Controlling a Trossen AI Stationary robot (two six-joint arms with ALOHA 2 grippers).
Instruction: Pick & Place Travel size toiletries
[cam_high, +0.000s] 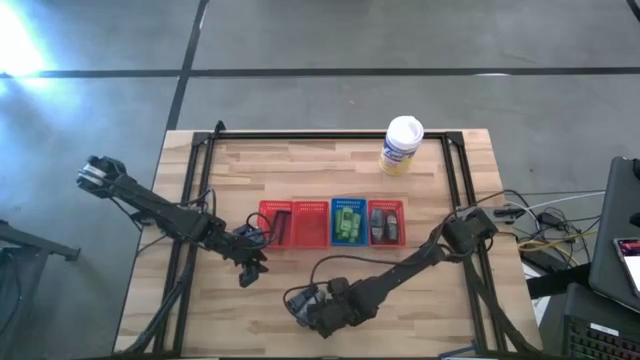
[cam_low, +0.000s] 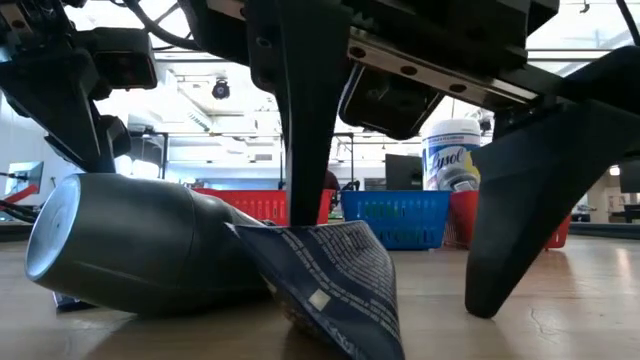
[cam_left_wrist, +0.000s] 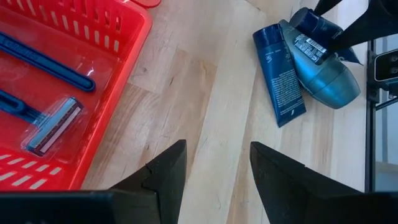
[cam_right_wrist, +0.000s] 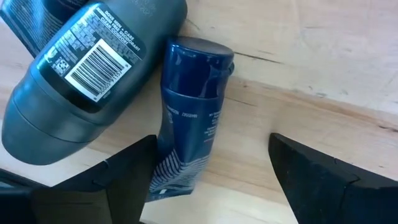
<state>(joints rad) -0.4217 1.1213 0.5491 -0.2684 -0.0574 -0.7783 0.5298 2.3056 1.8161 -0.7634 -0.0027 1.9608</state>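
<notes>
**Right gripper spread over two toiletries at the near edge of the surface**

At the lower centre of the high view, the right gripper (cam_high: 312, 312) sits low over the wooden surface (cam_high: 440, 300) with its fingers spread wide and a tube between them, not yet gripped. The right wrist view shows what lies beneath it: a dark blue tube (cam_right_wrist: 189, 118) lying flat, cap end away from the fingers, its crimped end just beside one finger. Touching it on one side is a dark grey oval bottle (cam_right_wrist: 87, 74), on its side, with a white barcode label facing up. In the low view the grey bottle (cam_low: 130, 245) fills the lower left and the blue tube (cam_low: 330, 275) leans against it.

A little farther in, at the left of the high view, the left gripper (cam_high: 250, 268) hovers over bare wood, fingers partly apart, holding nothing. Just beside it is the nearest red basket (cam_left_wrist: 37, 93); it holds blue-handled disposable razors (cam_left_wrist: 53, 124) in clear wrap.

Across the middle of the surface stands a row of four baskets, touching side to side: red (cam_high: 275, 222), red (cam_high: 310, 222), blue (cam_high: 348, 221) with bright green little bottles (cam_high: 348, 224), then red (cam_high: 386, 221) with dark grey oval items (cam_high: 386, 222).

Farthest off, toward the upper right, a white tub (cam_high: 402, 145) with a yellow label stands upright.
</notes>
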